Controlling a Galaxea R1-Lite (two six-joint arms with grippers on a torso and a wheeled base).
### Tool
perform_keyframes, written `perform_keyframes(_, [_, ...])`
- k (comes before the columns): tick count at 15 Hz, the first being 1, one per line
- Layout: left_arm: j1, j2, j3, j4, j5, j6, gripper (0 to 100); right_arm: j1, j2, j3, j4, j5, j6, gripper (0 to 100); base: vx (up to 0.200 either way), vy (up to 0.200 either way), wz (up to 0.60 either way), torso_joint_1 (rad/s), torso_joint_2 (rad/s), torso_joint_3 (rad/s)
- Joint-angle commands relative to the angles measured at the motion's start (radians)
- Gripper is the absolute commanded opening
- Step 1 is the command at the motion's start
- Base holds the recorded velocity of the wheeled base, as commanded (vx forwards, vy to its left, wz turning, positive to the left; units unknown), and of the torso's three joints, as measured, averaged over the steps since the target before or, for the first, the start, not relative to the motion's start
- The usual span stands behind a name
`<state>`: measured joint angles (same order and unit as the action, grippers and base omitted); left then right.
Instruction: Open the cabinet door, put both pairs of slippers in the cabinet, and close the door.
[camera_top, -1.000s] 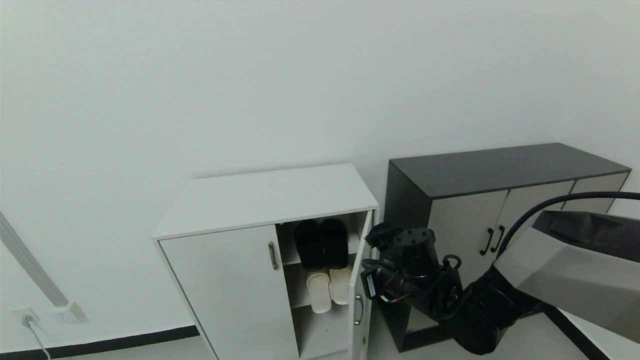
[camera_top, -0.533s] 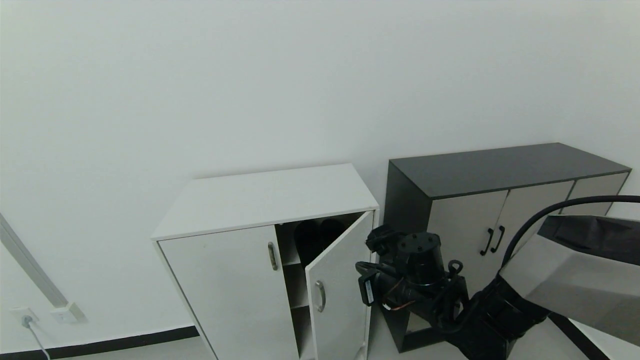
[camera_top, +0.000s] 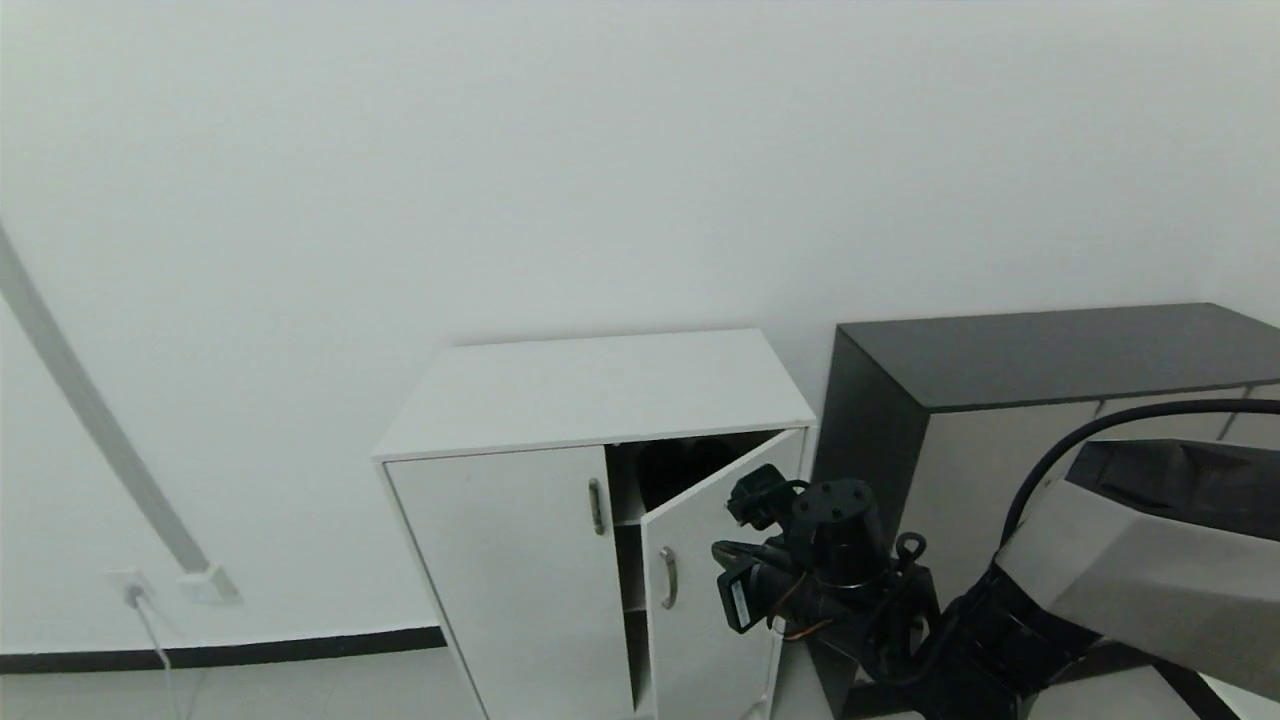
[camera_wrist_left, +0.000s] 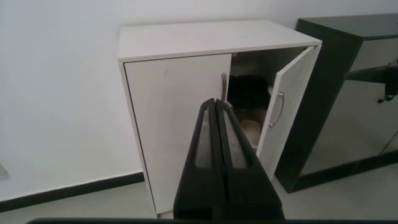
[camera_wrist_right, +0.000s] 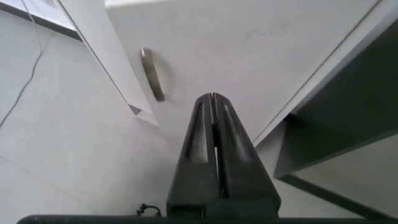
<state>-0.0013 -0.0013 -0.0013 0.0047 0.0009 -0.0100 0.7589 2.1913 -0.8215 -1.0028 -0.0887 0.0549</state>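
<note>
Bare indoor room, white cabinet (camera_top: 600, 390), dark sideboard (camera_top: 1060, 350), plain wall (camera_top: 640, 150)

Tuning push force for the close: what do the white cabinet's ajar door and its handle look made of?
Door: looks like white laminated board, with a matte, flat face and a square-cut edge; could be painted wood. Handle: likely brushed metal, a grey satin bar bowed off the face; plated plastic can't be ruled out.

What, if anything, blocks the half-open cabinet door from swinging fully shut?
Nothing visible does. The door hangs ajar, the slippers sit inside on shelves, and the right gripper faces the door's outer side.
</note>
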Motion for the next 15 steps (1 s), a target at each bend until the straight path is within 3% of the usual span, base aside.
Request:
perform_keyframes(1, [0.001,0.001,0.000,0.000,0.001,-0.001,0,-0.001,-0.001,0.007,-0.004,0.003,-0.001,0,0.000,0.000,0.60,0.012,0.00,0.002])
perform_keyframes(10, [0.001,0.001,0.000,0.000,0.001,-0.001,0,-0.015,-0.042,0.196,-0.086,0.003,-0.049,0,0.000,0.000,0.00,0.000,0.00,0.000])
perform_keyframes(15, [0.001,0.001,0.000,0.000,-0.001,-0.002,0,-0.029,-0.033,0.251,-0.143,0.001,-0.049,0,0.200,0.000,0.00,0.000,0.00,0.002])
